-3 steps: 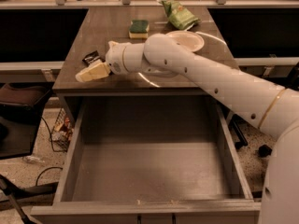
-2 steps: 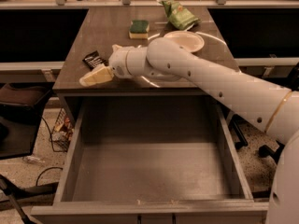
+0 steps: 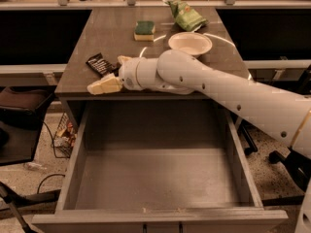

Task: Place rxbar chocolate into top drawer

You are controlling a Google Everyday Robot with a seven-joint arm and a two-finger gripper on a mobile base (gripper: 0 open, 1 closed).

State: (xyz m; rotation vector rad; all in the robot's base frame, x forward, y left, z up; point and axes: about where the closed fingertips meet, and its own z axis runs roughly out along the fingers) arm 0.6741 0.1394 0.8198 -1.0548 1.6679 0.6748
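Observation:
The rxbar chocolate, a black wrapper with white lettering, lies flat near the front left corner of the grey table. My gripper is low over the table at the bar's right end. One cream finger lies just in front of the bar, and the other fingertip shows behind it. The jaws stand apart and do not hold the bar. The top drawer is pulled fully out below the table front, with nothing in it.
A green-topped sponge, a white bowl and a green crinkled chip bag sit at the back of the table. My white arm crosses the front right corner. A dark chair and cables are at the left.
My gripper has slid a little toward the table's front edge and to the right. The rxbar has not moved. The drawer has not moved.

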